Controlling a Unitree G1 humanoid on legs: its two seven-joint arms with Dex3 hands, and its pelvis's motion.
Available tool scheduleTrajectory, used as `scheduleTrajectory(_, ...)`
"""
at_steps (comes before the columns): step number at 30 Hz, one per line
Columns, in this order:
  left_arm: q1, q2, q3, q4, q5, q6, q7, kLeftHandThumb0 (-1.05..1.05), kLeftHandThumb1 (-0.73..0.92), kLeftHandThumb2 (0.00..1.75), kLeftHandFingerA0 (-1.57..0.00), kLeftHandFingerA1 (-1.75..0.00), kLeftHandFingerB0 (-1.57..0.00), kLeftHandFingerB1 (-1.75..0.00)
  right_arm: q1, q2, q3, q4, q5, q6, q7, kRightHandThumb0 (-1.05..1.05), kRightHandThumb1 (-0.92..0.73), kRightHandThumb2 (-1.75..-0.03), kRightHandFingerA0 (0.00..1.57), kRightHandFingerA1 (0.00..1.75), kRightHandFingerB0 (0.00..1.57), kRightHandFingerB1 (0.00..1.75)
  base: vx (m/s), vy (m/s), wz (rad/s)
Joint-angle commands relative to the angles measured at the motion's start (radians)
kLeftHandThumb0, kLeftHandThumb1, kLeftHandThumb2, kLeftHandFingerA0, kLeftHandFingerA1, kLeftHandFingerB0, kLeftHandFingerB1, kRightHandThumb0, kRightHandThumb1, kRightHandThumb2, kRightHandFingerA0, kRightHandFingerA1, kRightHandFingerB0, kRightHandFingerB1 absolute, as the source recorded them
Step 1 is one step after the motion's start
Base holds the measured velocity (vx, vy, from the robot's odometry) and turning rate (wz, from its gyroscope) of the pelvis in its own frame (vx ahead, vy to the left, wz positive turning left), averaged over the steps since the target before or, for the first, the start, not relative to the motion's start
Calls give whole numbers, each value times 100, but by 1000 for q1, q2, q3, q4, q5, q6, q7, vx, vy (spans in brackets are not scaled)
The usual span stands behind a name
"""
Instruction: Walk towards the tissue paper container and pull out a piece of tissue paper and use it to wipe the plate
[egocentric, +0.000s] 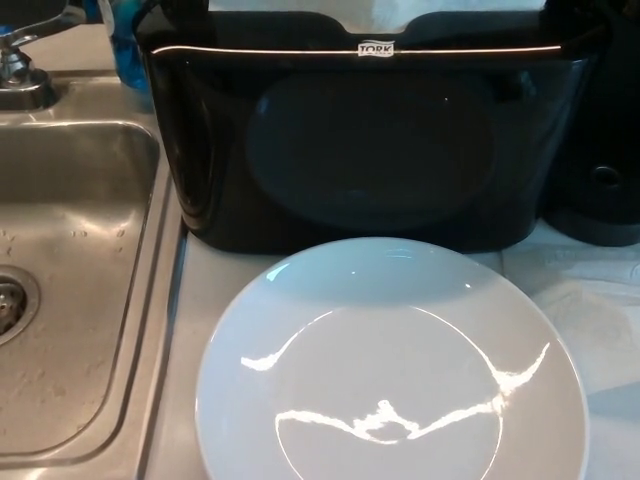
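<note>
A black tissue dispenser (365, 140) with a small white brand label stands at the back of the counter. White tissue paper (385, 12) pokes out of its top opening. A round white plate (390, 365) lies flat right in front of it, its near edge cut off by the bottom of the picture. Neither of my hands shows in the head view.
A steel sink (70, 290) with a drain fills the left side, its tap (20, 60) at the top left. A blue bottle (125, 45) stands behind the dispenser's left corner. A black appliance (605, 150) stands at the right on a pale counter (600, 300).
</note>
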Motion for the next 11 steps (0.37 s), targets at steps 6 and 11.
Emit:
scheduleTrajectory(6,-14,-11,12,-19,-43,0,10,-1,78,81,-66,-101,-58,-79,82,-35,213,28,54,-20,-134,-21,-65,-59,98,61,69,49,0,0,0)
scheduleTrajectory(11,-6,-12,14,-22,-50,-2,6,-1,78,81,-66,-101,-58,-79,100,-48,259,34,73,-34,-156,-21,-65,-59,98,61,69,49,0,0,0)
